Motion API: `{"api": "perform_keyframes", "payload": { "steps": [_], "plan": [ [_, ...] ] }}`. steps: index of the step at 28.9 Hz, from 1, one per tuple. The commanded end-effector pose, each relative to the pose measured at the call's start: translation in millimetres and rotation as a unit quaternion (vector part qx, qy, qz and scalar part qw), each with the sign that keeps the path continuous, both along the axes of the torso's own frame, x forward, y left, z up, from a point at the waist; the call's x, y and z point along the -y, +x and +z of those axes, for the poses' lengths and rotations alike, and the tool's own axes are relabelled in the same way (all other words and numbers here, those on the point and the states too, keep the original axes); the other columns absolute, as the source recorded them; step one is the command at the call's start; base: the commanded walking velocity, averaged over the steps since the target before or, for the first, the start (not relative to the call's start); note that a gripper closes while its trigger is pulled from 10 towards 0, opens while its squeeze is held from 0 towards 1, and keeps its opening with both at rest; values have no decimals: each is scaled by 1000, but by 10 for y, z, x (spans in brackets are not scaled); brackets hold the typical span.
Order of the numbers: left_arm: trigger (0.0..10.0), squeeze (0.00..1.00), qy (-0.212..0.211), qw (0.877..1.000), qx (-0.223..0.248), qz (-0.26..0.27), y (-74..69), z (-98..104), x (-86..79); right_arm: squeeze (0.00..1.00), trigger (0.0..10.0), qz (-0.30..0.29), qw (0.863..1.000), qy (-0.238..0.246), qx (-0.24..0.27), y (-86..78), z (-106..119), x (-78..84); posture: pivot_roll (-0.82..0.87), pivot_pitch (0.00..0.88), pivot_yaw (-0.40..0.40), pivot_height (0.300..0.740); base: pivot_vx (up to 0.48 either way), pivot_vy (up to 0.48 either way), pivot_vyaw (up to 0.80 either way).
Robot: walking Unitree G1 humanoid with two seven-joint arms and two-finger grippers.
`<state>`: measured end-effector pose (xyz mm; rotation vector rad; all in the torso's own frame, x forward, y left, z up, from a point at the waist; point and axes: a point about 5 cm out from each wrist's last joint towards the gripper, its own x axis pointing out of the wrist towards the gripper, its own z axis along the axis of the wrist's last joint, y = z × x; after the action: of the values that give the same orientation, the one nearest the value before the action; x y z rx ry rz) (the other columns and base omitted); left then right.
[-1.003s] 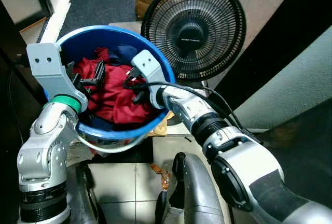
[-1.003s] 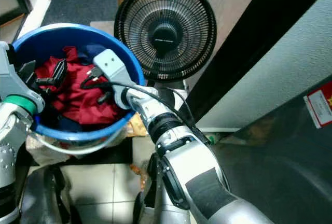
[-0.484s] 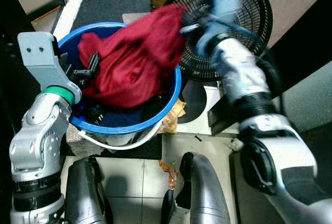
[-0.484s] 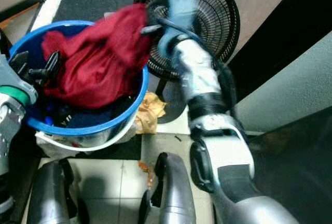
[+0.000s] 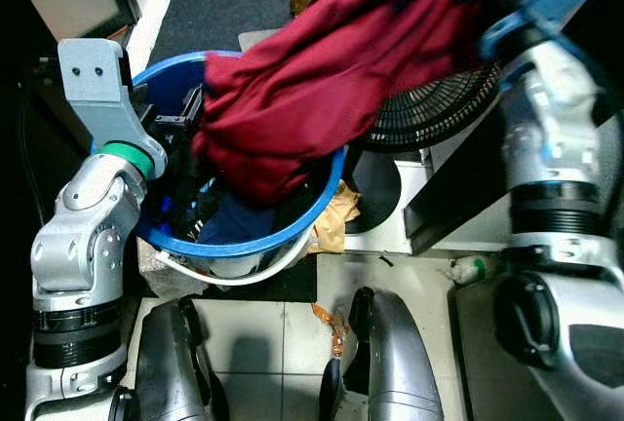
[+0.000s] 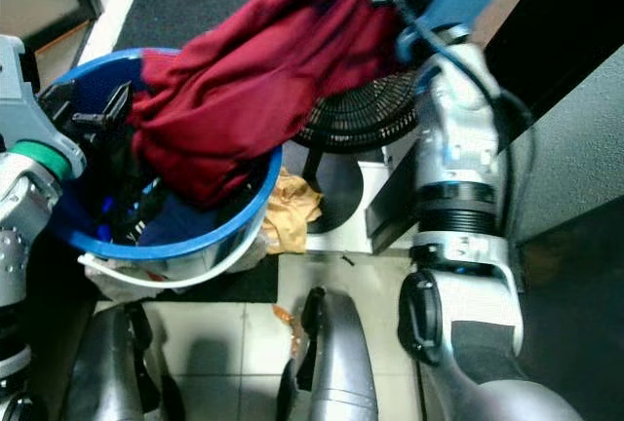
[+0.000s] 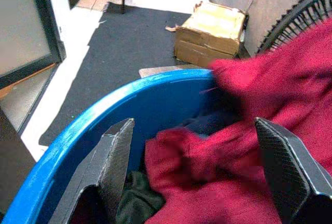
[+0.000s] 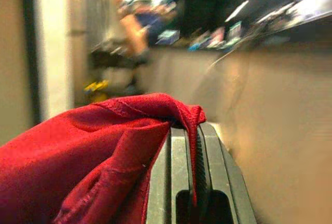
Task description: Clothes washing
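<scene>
- The right tool (image 8: 194, 182) is up high, near the top edge of the head views, and its two black fingers are pinched flat together on a fold of the red garment (image 5: 331, 70); the wrist view shows the hem caught right between them.
- The garment runs as one long diagonal swath: top end at the right tool, upper right, and bottom end down in the blue basket (image 5: 292, 236), lower left.
- That lower end hangs inside the basket's rim, so the cloth is not yet clear of it.
- More laundry lies under it: a dark blue garment (image 5: 249, 221) sits at the bottom of the basket.
- The left tool (image 7: 197, 177) is at the basket's near-left rim, fingers spread wide beside the red cloth and gripping nothing.
- So the left tool is the nearer one to the trailing end, while the right tool carries the weight from the far end.
- The black fan (image 5: 429, 109) stands just behind the basket, and the stretched cloth passes across the front of its grille.
- My read: the lift has to go on up and to the robot's right along the cloth's own line, to draw the tail out over the rim.
- Risk as I judge it: the tail could drag on the rim or brush the fan.
</scene>
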<state>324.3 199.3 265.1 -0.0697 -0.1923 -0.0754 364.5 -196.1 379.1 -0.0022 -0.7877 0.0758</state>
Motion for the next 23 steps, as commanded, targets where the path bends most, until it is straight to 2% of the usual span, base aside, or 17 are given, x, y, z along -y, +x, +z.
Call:
{"api": "perform_keyframes", "payload": {
  "steps": [1,2,5,7,8,9,10,11,12,14,16,18,19,23],
  "plan": [
    [10000,0,3,1000,-1,-3,4,-11,-14,0,10000,-27,998,13,47,-116,162,110,55,147,-4,450,0,0,0],
    [10000,0,4,1000,-1,-3,8,-9,-16,0,10000,-49,996,17,68,-175,225,179,56,146,-3,450,0,0,0],
    [10000,0,6,1000,-2,-4,10,-9,-14,0,10000,-68,993,20,91,-248,274,245,56,138,3,450,0,0,0],
    [10000,0,7,1000,3,-9,7,24,-9,0,10000,-100,986,13,129,-452,284,321,54,125,13,450,0,0,0],
    [10000,0,5,1000,7,-13,-2,55,-1,0,10000,-102,986,6,131,-517,240,316,52,123,14,450,0,0,0],
    [10000,0,5,1000,7,-13,-2,55,-1,0,10000,-102,986,6,131,-517,240,316,52,123,14,450,0,0,0],
    [10000,0,3,1000,16,-21,-19,101,21,0,10000,-101,988,-7,116,-551,133,277,46,117,17,450,0,0,0],
    [10000,0,2,999,29,-30,-46,163,61,0,10000,-85,993,-14,75,-519,-70,220,39,112,17,450,0,0,0],
    [10000,0,2,999,29,-30,-46,163,61,0,10000,-85,993,-14,75,-519,-70,220,39,112,17,450,0,0,0],
    [10000,0,-1,998,49,-44,-81,249,122,0,10000,-50,999,-15,0,-453,-430,108,25,106,13,450,0,0,0],
    [10000,0,4,997,65,-50,-101,301,166,0,10000,-19,998,3,-63,-407,-760,-2,18,102,10,450,0,0,0],
    [10000,0,4,997,65,-50,-101,301,166,0,10000,-19,998,3,-63,-407,-760,-2,18,102,10,450,0,0,0],
    [10000,0,6,996,70,-51,-103,311,179,0,10000,-6,996,0,-86,-399,-892,-55,11,94,5,450,0,0,0],
    [10000,0,13,996,79,-49,-100,301,223,0,10000,5,995,6,-97,-387,-989,-75,2,65,2,450,0,0,0]
  ]
}}
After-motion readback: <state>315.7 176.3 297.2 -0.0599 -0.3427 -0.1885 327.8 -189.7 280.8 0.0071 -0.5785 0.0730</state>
